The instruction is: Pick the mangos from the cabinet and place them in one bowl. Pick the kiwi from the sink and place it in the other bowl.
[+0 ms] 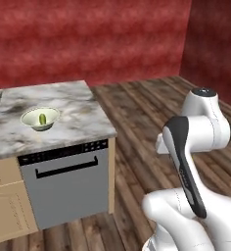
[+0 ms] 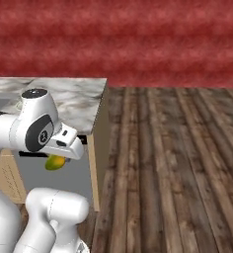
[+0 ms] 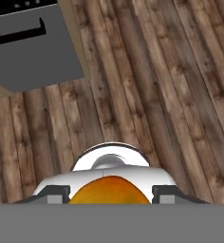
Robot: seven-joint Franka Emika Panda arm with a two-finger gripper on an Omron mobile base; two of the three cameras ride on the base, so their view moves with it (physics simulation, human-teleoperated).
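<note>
Red walls, wood floor, marble worktop [image 1: 83, 122] over a grey dishwasher [image 1: 63, 184]. The jaws are clamped on 1 yellow-orange mango [image 3: 109, 191], carried low beside the dishwasher. The cream bowl [image 1: 40, 119], already holding a green fruit [image 1: 42, 118], sits up on the worktop, well apart.

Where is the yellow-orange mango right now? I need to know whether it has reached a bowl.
Not in a bowl: the yellow-orange mango sits between the gripper fingers above the wooden floor, in front of the dishwasher.
</note>
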